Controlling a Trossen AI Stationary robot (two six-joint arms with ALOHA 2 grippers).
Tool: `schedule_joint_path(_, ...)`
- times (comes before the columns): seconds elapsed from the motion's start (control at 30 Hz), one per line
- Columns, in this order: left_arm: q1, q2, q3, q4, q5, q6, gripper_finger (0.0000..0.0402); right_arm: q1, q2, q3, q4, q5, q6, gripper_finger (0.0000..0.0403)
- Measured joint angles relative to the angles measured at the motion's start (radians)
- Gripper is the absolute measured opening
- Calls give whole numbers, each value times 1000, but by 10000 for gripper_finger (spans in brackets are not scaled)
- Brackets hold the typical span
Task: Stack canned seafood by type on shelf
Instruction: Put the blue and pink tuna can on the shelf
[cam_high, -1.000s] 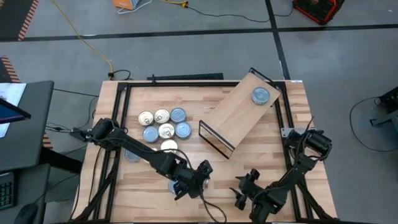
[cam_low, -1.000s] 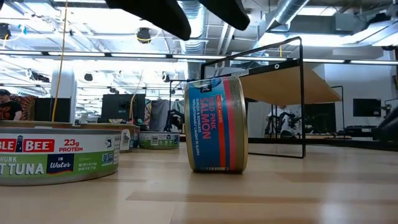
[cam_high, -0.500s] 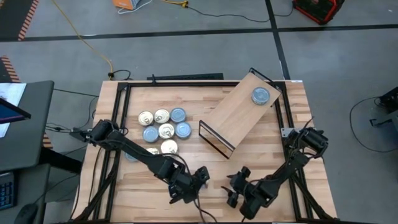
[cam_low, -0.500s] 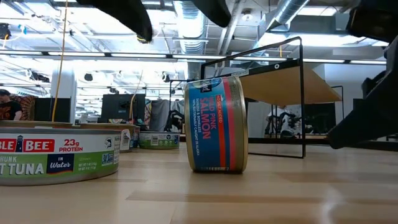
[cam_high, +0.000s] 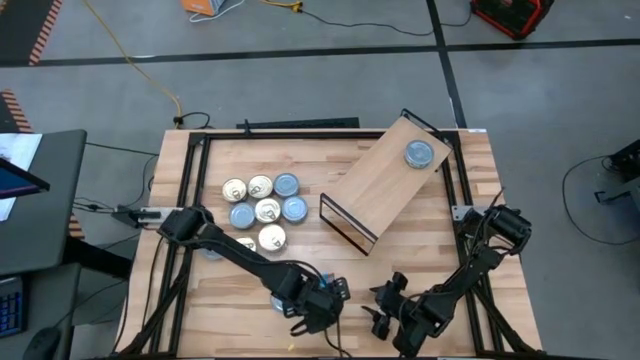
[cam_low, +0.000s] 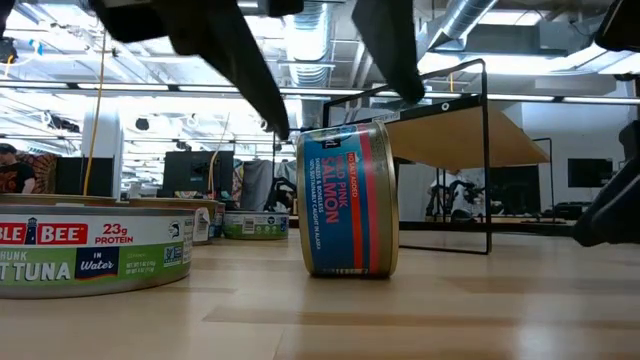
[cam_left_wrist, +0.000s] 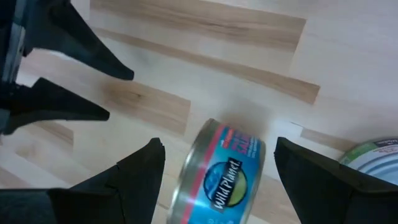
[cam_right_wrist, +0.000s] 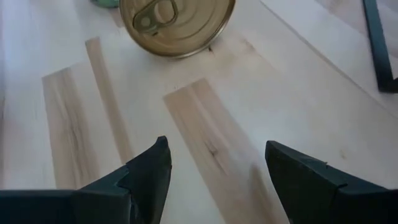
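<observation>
One blue-and-red tin (cam_low: 347, 200) of canned seafood stands on its rim on the tabletop. My left gripper (cam_low: 347, 112) is open above it, one finger on each side of the tin (cam_left_wrist: 217, 177), touching nothing. In the high view that gripper (cam_high: 325, 310) is near the table's front edge. Just to its right, my right gripper (cam_high: 385, 305) is open too and holds nothing (cam_right_wrist: 217, 146). Several more tins (cam_high: 260, 205), with gold or blue lids, lie flat at the table's left. The shelf (cam_high: 385, 180) stands far right with one blue-lidded tin (cam_high: 418, 153) on top.
A green-labelled tuna tin (cam_low: 90, 250) lies flat at the left of the low view. A gold-lidded tin (cam_right_wrist: 176, 22) lies ahead of my right gripper, with the shelf's black frame (cam_right_wrist: 379, 43) to one side. The right fingers (cam_left_wrist: 62, 81) are to the right of the upright tin.
My left gripper has come down and toward the table's near edge, rolling at the wrist. Its open fingers now reach down to the top of the upright tin, one on each side. The tin has not moved.
</observation>
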Motion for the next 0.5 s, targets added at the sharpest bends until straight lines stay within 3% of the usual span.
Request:
schedule_joint_path(0.33, 18, 116, 149, -180, -14, 12, 293, 0, 0, 0, 6, 15, 12, 285)
schedule_joint_path(0.5, 19, 115, 149, -206, -111, 87, 293, 0, 1, 0, 10, 15, 12, 285)
